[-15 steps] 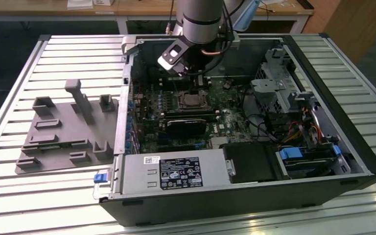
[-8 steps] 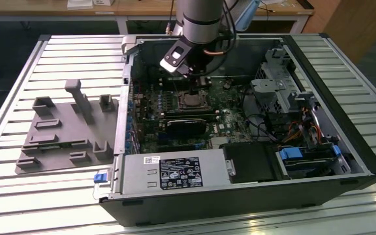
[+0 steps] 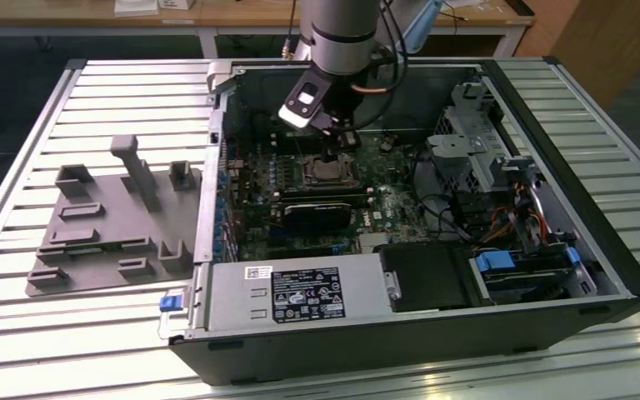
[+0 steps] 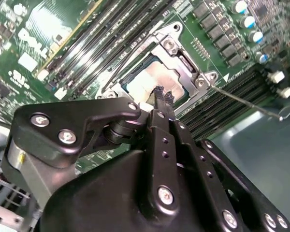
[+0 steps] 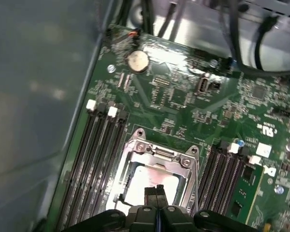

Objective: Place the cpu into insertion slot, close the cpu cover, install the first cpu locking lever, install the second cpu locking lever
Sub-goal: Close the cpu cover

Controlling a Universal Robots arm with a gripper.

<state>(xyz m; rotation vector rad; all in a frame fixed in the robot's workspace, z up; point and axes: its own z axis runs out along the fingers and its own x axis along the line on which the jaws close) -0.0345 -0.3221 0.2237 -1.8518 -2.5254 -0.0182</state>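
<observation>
nearest in the exterior view is the open computer case [image 3: 409, 350], lying on its side on a slatted table [image 3: 131, 92]. a silver power supply [image 3: 287, 296] sits along the case's near edge, well apart from the insertion slot [image 3: 309, 167]. between the power supply and the slot lies a black heatsink block [image 3: 314, 217], just beside the slot. off toward the exterior view's left, outside the case and well away from the slot, a grey moulded fixture [image 3: 109, 225] rests on the table.

the slot sits in the middle of the green board. the cpu [image 4: 145, 79] lies flat inside it with its pale metal top showing. the cpu cover [image 4: 186, 65] lies down around the chip like a frame. a thin wire lever [image 4: 241, 99] runs off from one corner of the slot, out over the dark memory slots [image 5: 99, 159] that flank it.

the gripper [image 4: 162, 94] hangs straight over the slot. its two black fingers are pressed together with nothing between them, and their tips are right at the edge of the cpu. whether they touch it i cannot tell.

farther along the board, well past the slot, sits a round coin cell [image 5: 137, 60].
</observation>
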